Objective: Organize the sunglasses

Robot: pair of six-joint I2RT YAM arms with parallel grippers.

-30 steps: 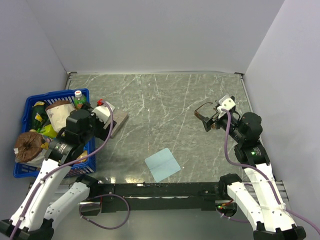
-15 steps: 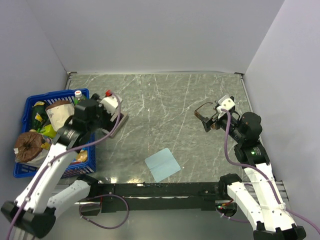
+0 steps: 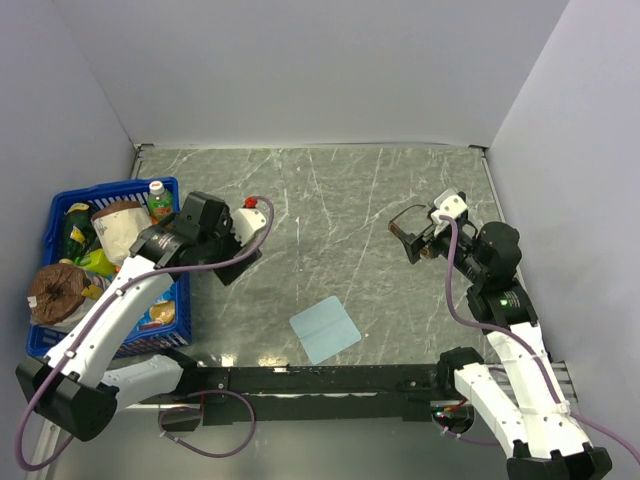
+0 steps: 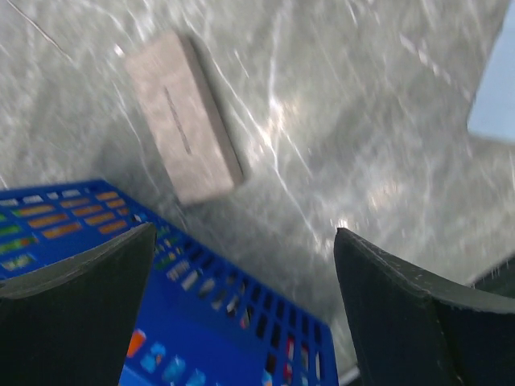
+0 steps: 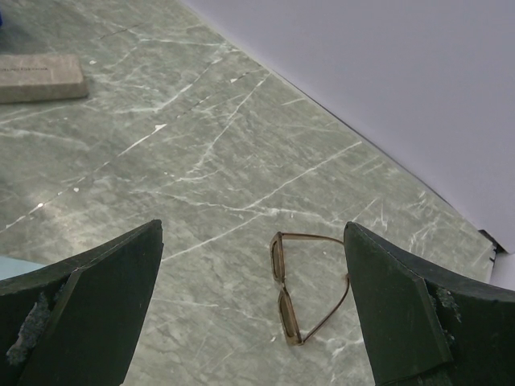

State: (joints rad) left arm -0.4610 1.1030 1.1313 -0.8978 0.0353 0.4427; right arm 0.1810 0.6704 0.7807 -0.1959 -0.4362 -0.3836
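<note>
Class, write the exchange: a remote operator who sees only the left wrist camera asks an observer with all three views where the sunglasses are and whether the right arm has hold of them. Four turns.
Operator: Left wrist view shows the grey case past my open left gripper, but no sunglasses. Where are they?
Observer: The sunglasses lie on the right side of the table, just ahead of the right gripper.
Operator: Does it hold them?
Observer: No. Its jaws stand wide open, and the glasses lie free on the marble beyond them, temple arms unfolded.
</note>
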